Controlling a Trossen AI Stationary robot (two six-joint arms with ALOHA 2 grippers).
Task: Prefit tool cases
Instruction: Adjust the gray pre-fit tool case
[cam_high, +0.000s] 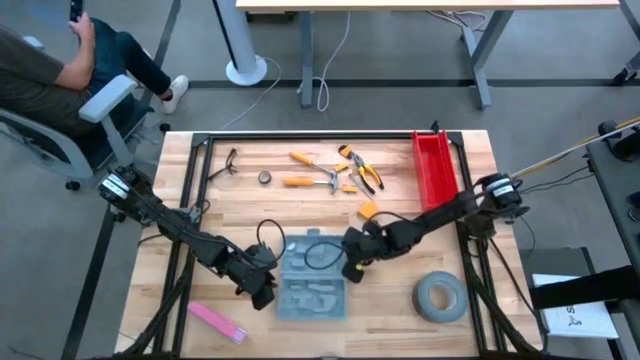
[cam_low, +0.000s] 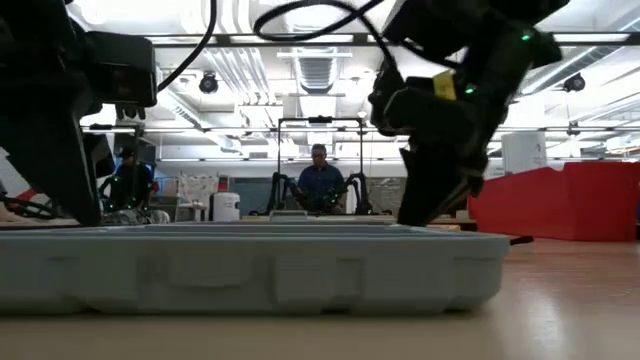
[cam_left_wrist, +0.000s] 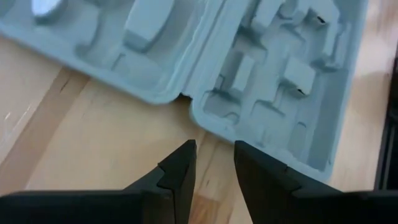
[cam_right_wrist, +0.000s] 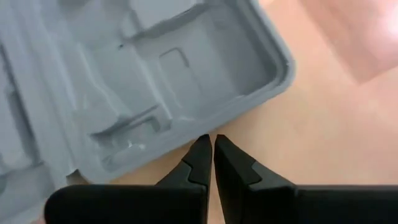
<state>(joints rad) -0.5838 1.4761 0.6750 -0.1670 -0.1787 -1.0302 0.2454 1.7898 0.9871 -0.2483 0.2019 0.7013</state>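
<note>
The blue-grey tool case (cam_high: 313, 285) lies opened flat on the tabletop (cam_high: 400, 325) between both grippers. The left gripper (cam_high: 264, 293), fingers slightly apart and holding nothing, sits just beside the case's hinge edge. The right gripper (cam_high: 352, 268), fingers together and empty, points at the opposite rim. Beyond the right gripper stands a red bin (cam_high: 435, 165).

The table (cam_high: 200, 200) is pale wood in planks with visible grain and a smooth, slightly shiny finish. The open tool case (cam_high: 313, 285) looks like matt blue-grey moulded plastic. The red bin (cam_high: 434, 165) looks like smooth plastic. The tape roll (cam_high: 440, 297) is dull grey. Both grippers' fingers (cam_left_wrist: 180, 180) look like matt black plastic.
</note>
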